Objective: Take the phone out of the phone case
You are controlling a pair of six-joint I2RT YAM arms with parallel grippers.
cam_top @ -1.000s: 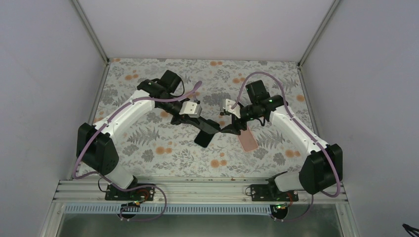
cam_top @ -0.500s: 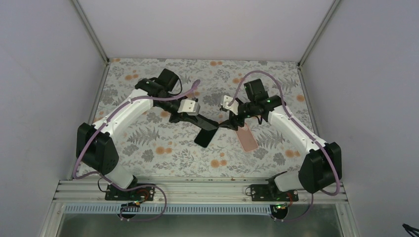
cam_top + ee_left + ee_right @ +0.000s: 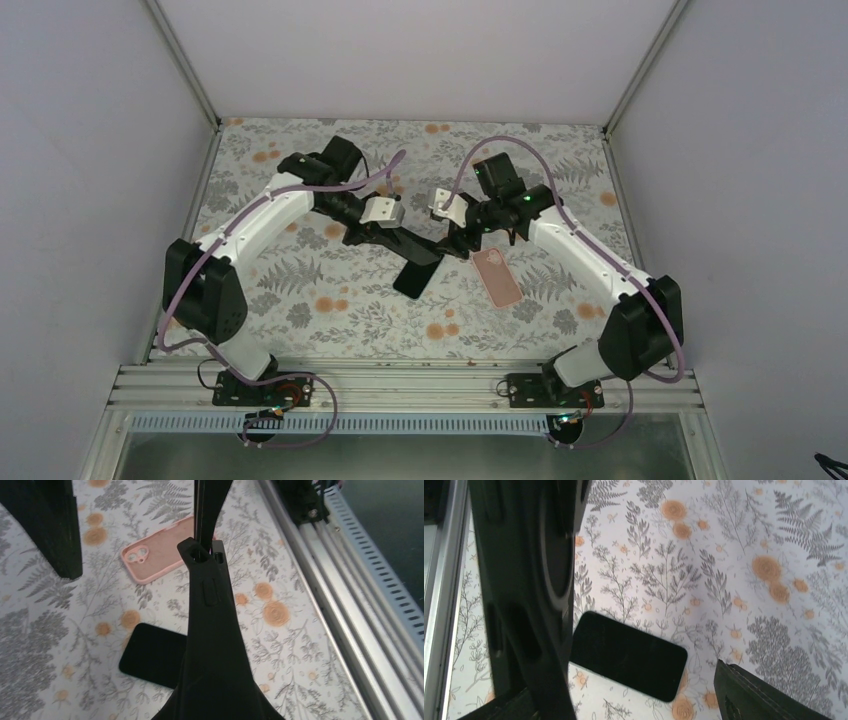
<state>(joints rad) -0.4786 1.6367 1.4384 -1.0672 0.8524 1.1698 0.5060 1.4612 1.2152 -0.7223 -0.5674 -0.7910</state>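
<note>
The black phone [image 3: 413,277] lies flat and bare on the floral table [image 3: 300,300]. The pink case [image 3: 497,277] lies flat just to its right, camera cutout up and apart from it. My left gripper [image 3: 397,241] hovers over the phone's far end, closed on a black phone case. In the left wrist view the black case it holds covers part of the phone [image 3: 150,652], with the pink case [image 3: 165,555] beyond. My right gripper [image 3: 458,243] is open above the gap between phone and case. In the right wrist view its fingers [image 3: 524,580] are spread wide over the phone [image 3: 629,652].
The end of the held black case and the right gripper's tips are close together, almost touching, over the middle of the table. An aluminium rail [image 3: 400,385] runs along the near edge. White walls close in the left, right and back sides.
The right gripper has drawn back toward the far side. The right gripper has moved left off the case, which now shows whole. The phone and case have not moved.
</note>
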